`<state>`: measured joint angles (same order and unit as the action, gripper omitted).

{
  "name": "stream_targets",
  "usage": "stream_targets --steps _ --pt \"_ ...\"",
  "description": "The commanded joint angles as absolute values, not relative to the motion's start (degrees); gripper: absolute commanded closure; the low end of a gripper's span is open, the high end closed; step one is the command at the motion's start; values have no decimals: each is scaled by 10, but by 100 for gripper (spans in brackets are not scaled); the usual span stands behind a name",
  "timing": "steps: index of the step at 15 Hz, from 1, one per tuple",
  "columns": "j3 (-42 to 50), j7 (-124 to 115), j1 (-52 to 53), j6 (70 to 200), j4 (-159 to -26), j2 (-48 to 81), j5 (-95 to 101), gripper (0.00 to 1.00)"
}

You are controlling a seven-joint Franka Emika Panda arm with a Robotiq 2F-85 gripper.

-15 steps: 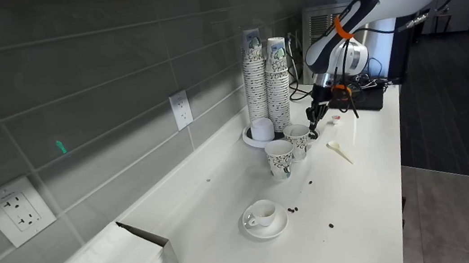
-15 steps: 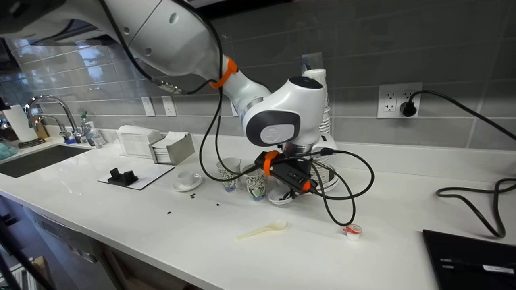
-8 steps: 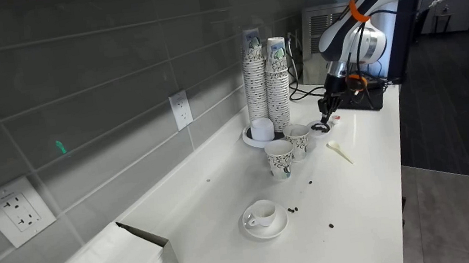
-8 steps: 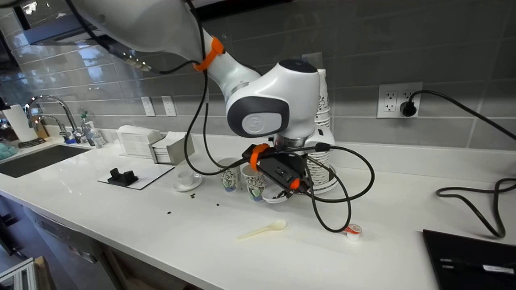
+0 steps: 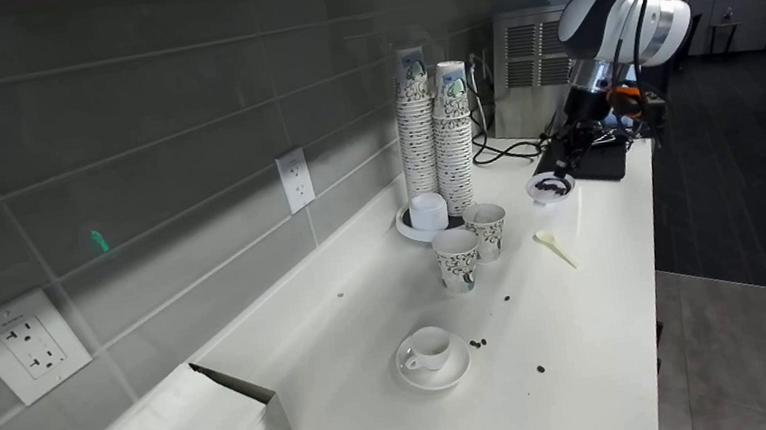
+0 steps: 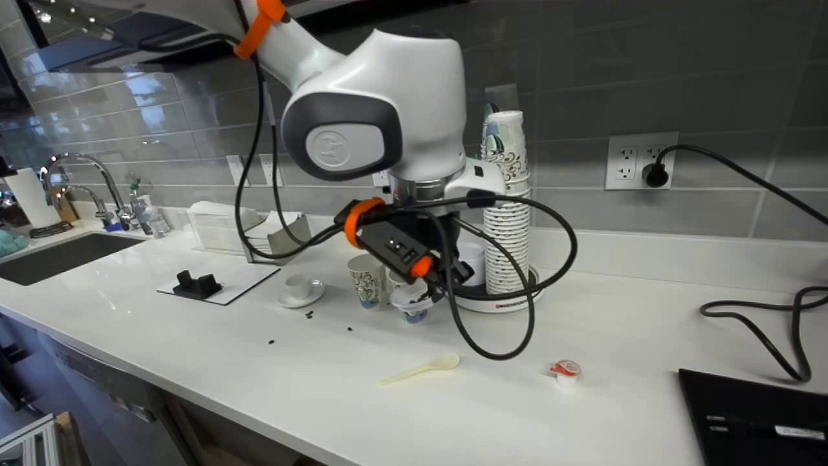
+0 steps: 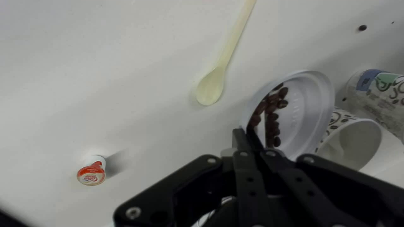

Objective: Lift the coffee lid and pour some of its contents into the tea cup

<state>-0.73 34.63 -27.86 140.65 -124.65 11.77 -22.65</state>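
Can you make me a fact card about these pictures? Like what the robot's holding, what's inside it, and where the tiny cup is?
Gripping: end effector, shut on the rim of the coffee lid
Lid position: raised above the countertop
Lid contents: dark coffee beans, mostly on one side
Tea cup: upright on a white saucer
Strays: a few loose beans near the saucer
Also out: two patterned paper cups, plastic spoon, creamer cup

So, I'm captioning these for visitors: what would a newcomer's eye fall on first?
Probably the arm, large in an exterior view, its end effector holding a lid of coffee beans above the counter. Next might come the two tall cup stacks beside the wall and the tea cup on its saucer.
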Motion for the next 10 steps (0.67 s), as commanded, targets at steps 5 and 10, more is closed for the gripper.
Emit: stream_targets --steps 5,10 --pt "21 317 -144 1402 -1307 31 -165 100" --pt "5 327 -78 1384 -1273 54 -156 100"
